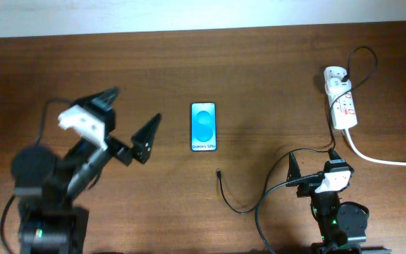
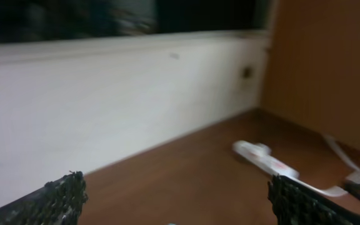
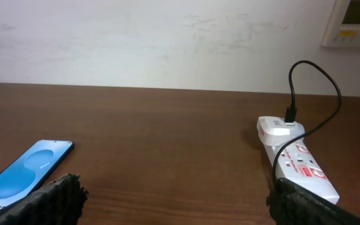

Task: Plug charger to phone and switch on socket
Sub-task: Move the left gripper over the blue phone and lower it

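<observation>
The phone point(image 1: 203, 127) lies flat mid-table, its blue screen up and the "Galaxy" end towards the front; it also shows in the right wrist view point(image 3: 24, 174). The white socket point(image 1: 341, 104) lies at the back right and shows in the right wrist view point(image 3: 296, 161) and, blurred, in the left wrist view point(image 2: 264, 159). The thin black charger point(image 1: 225, 194) is plugged into the socket's far end point(image 3: 290, 114); its free tip lies on the table in front of the phone. My left gripper point(image 1: 128, 116) is open and empty, left of the phone. My right gripper point(image 1: 313, 162) is open and empty, in front of the socket.
The socket's thick white cord point(image 1: 386, 161) runs off to the right edge. A white wall point(image 3: 167, 37) stands behind the table's far edge. The robots' thicker black cables point(image 1: 270, 194) loop by the right arm's base.
</observation>
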`<action>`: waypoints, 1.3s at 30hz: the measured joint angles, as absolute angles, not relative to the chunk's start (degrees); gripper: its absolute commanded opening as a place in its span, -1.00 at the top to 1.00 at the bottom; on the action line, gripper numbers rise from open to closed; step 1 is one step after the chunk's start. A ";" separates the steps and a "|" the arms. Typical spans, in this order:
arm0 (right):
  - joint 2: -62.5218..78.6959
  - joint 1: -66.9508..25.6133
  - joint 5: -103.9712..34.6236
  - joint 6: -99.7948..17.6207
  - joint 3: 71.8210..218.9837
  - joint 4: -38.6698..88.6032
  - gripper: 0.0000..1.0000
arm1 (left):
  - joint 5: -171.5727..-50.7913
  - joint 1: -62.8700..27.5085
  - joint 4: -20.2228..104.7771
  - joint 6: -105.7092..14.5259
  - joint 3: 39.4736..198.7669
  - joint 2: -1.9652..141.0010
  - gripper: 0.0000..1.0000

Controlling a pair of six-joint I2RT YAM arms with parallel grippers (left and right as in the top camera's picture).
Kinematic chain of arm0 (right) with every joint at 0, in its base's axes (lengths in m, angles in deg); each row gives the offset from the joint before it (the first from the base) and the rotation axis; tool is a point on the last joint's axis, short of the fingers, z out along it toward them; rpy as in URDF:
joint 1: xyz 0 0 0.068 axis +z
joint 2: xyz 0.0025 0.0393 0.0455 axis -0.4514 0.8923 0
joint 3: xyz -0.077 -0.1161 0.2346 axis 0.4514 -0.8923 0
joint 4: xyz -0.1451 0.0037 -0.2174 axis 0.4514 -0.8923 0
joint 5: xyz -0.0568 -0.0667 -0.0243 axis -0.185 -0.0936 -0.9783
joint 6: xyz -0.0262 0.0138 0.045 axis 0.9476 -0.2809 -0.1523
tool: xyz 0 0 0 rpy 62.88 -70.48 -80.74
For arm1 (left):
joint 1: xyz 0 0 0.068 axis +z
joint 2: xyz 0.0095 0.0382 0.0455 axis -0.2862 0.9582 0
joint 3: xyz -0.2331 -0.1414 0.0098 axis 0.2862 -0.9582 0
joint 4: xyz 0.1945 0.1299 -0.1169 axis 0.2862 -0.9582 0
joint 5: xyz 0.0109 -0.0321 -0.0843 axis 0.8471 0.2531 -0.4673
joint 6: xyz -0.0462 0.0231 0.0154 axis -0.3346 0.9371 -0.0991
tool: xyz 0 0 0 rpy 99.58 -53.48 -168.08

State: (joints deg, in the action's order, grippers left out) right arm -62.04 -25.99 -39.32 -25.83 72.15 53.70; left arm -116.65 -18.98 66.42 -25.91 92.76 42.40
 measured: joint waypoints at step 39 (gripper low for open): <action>-62.11 -25.99 -39.32 -25.90 72.15 53.74 -0.97 | -87.86 -39.40 -8.55 -35.35 156.21 111.04 -0.98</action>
State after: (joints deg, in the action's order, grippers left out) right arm -62.11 -25.99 -39.32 -25.90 72.15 53.74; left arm -87.86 -39.40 -8.55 -35.35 156.21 111.04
